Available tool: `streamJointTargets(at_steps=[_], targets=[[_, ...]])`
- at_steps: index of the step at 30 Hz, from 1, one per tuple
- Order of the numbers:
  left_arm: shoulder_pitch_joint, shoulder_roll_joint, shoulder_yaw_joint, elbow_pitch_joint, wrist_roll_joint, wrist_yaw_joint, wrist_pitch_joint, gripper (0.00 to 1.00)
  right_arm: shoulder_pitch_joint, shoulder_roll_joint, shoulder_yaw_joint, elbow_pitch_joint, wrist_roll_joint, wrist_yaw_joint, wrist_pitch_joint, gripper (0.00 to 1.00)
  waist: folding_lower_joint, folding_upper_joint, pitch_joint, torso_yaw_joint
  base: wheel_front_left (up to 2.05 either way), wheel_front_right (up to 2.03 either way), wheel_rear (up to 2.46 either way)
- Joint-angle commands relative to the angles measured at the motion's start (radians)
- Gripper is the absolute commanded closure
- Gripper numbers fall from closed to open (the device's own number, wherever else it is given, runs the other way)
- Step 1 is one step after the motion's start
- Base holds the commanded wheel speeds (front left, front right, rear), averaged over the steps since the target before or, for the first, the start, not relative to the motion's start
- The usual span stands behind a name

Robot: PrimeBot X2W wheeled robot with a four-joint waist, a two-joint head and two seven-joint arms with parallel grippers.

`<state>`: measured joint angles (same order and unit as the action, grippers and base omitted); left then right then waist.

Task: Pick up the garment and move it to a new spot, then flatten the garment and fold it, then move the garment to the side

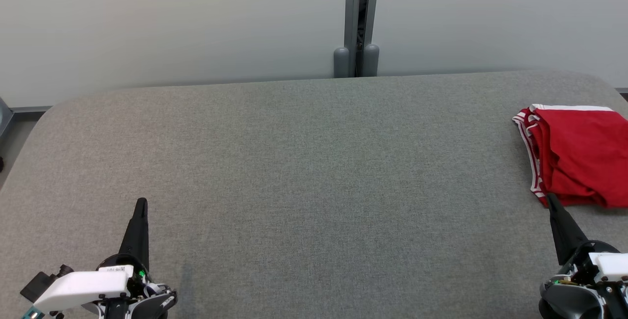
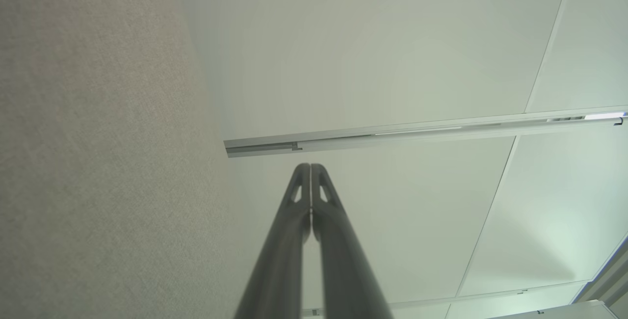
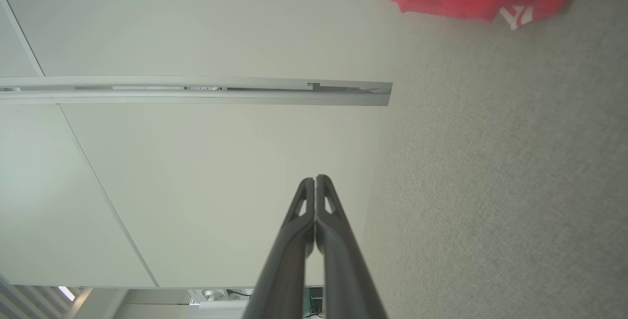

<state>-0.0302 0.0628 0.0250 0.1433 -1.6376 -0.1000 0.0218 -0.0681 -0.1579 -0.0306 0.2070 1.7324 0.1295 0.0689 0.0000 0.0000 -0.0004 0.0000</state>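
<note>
Folded red garment (image 1: 579, 157) with white stripes, lying at the right edge of the grey surface (image 1: 314, 162). Low on the left, the left claw (image 1: 141, 203), pinched tight, holding nothing. Low on the right, the right claw (image 1: 550, 197), pinched tight too, tip near the garment.

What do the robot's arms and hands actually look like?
Its jaws are long, dark grey and tapered, with small slots near the tips. Behind them sit black wrists and white casings; the left carries a tiny label and green light.
</note>
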Motion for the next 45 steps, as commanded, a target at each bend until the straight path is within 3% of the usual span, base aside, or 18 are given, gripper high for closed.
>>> streamJointTargets(at_steps=[1, 45], targets=[[-0.018, 0.006, 0.005, -0.002, -0.004, -0.004, 0.003, 1.00, -0.004, -0.006, -0.004, 0.000, 0.003, 0.002, 0.003, 1.00, 0.0000, 0.0000, 0.000, 0.000, 0.00, 0.00, 0.00], [-0.018, 0.003, 0.008, -0.002, 0.001, -0.004, 0.006, 1.00, -0.004, -0.007, -0.003, 0.000, 0.004, 0.002, 0.001, 1.00, 0.0000, 0.0000, 0.000, 0.000, 0.00, 0.00, 0.00]])
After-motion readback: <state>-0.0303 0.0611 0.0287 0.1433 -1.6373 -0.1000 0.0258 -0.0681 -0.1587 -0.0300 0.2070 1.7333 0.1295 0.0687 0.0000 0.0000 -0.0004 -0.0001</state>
